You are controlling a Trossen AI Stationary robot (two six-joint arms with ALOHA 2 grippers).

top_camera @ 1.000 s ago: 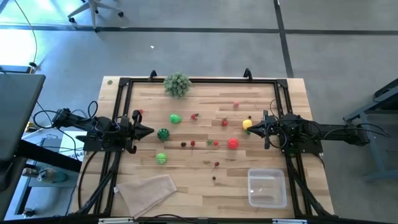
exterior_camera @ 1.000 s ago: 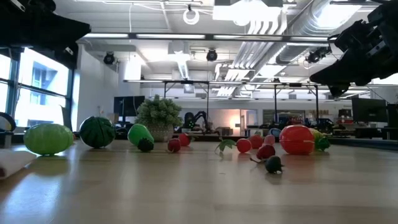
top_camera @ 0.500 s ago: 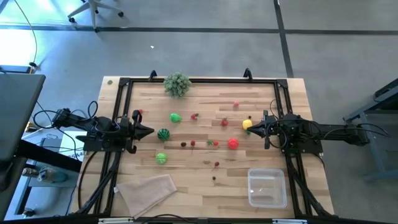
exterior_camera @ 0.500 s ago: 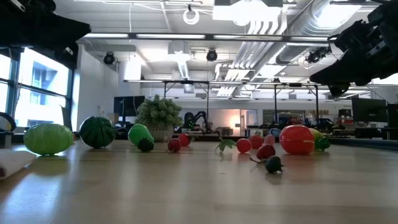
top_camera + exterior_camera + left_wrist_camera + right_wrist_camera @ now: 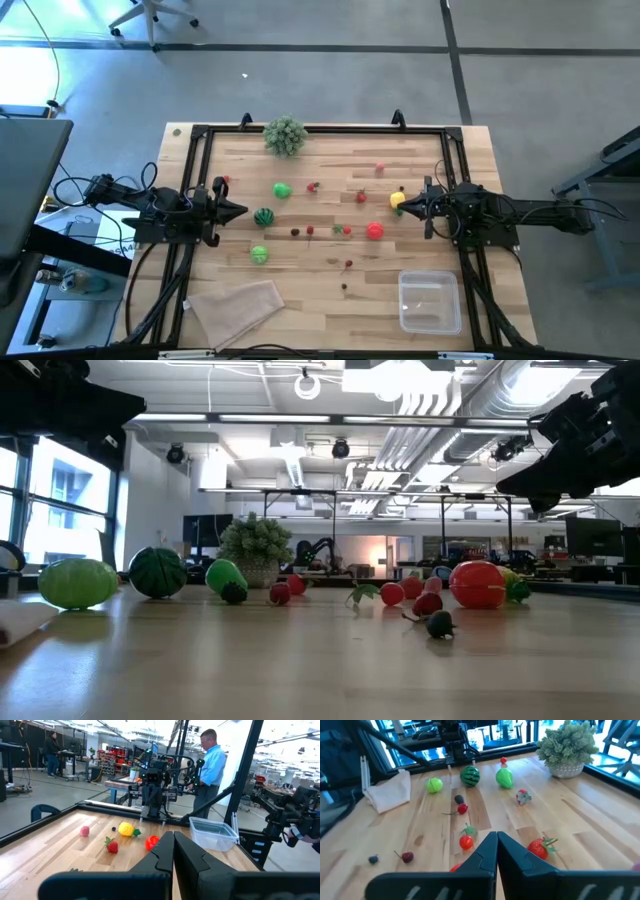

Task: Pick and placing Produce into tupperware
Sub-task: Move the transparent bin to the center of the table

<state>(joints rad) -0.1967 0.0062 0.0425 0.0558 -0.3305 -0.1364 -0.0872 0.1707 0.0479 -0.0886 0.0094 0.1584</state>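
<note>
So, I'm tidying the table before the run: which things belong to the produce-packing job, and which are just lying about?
Part of the job:
- produce, scattered across the table's middle
- tupperware, empty, near the right arm's side

Just lying about:
- bushy plant, at the far edge
- folded cloth, at the near edge

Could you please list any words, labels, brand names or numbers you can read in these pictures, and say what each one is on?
None can be read. The tupperware, the produce, the folded cloth and the plant carry no visible text. Signs and shelves in the room behind the table are too small and blurred to make out.
</note>
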